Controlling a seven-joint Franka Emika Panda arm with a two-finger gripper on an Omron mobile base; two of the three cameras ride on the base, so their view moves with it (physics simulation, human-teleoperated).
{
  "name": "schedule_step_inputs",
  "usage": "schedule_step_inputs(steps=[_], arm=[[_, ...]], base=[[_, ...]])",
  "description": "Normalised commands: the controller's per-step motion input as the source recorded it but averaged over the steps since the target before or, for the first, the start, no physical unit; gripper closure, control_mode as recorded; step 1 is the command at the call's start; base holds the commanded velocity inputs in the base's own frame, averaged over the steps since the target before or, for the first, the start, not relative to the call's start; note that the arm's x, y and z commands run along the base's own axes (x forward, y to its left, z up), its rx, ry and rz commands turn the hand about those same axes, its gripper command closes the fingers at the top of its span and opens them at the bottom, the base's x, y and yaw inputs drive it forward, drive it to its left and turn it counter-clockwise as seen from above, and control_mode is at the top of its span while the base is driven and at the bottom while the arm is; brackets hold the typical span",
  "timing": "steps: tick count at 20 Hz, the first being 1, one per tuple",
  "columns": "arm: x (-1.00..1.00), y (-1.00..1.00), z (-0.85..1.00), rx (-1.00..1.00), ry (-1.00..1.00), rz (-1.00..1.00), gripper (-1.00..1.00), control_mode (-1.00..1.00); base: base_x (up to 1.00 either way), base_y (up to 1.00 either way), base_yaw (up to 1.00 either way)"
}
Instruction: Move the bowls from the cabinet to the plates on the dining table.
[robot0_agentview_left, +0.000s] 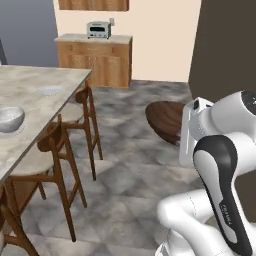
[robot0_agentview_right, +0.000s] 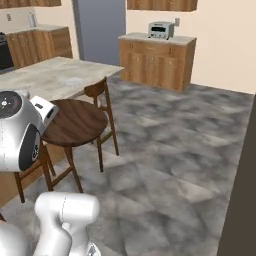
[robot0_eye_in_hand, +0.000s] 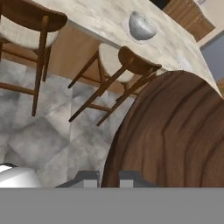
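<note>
The dining table (robot0_agentview_left: 35, 80), a long island with a beige-grey marbled top, runs along the left of the left base view and serves as the landmark here. Along its near long edge stand dark wooden stools (robot0_agentview_left: 65, 135) with pale seats, tucked partly under the top. Beyond the table's far end, against the cream wall, sits a low wooden counter cabinet (robot0_agentview_left: 95, 57) with a pale top, and a small silver toaster oven (robot0_agentview_left: 98, 30) rests on it. Above that counter the bottom edge of a warm brown wall cabinet (robot0_agentview_left: 93, 5) shows.

Off the table's near edge, out over the grey tiled floor (robot0_agentview_left: 130, 145) and just past the stools, the arm carries the dark brown bowl (robot0_agentview_left: 167, 120). It is wood-grained and held tilted on its side, its rim at the hand. In the hand view its wall looms large right above the finger tips. The gripper (robot0_eye_in_hand: 108, 178) has its jaws drawn close together, pinching the dark brown bowl at its rim.

On the table top, near the edge facing the stools, the pale marbled bowl (robot0_agentview_left: 11, 119) stands upright on a plate (robot0_agentview_left: 20, 131). Farther along the table toward the counter lies a second plate (robot0_agentview_left: 51, 91), flat and bare.
</note>
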Motion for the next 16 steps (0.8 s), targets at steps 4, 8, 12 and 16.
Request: schedule_step_inputs(steps=[4, 8, 12, 16], arm=[[0.00, 0.00, 0.00, 0.00, 0.00, 0.00, 1.00, 1.00], [0.00, 0.00, 0.00, 0.00, 0.00, 0.00, 1.00, 1.00], [0.00, 0.00, 0.00, 0.00, 0.00, 0.00, 1.00, 1.00], [0.00, 0.00, 0.00, 0.00, 0.00, 0.00, 1.00, 1.00]], base=[[1.00, -0.61, 0.38], [1.00, -0.71, 0.40], [1.00, -0.71, 0.43], [1.00, -0.80, 0.41]])
